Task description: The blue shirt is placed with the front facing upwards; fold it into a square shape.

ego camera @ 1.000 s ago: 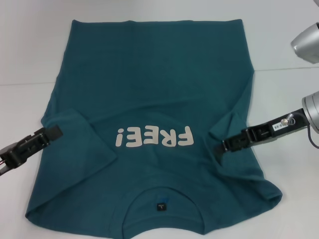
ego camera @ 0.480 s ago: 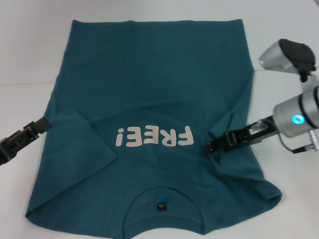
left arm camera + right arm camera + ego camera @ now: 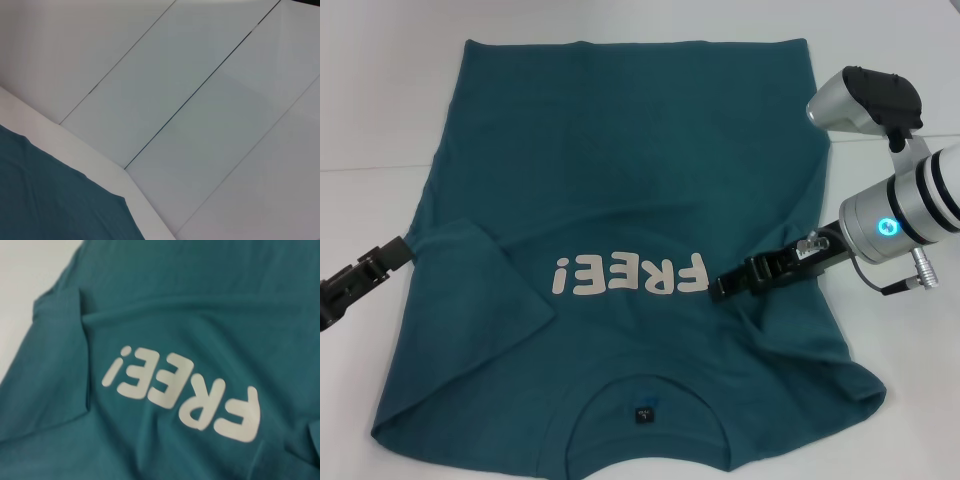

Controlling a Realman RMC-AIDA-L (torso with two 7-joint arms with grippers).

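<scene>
Right gripper [image 3: 722, 290] on blue shirt [image 3: 620, 180]

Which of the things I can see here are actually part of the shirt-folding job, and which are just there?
Part of the job:
- large teal-blue cotton T-shirt with white "FREE!" print, front up
- right gripper, on the shirt beside the print
- left gripper, at the shirt's left edge

Just there:
- white table
- pale wall panels
</scene>
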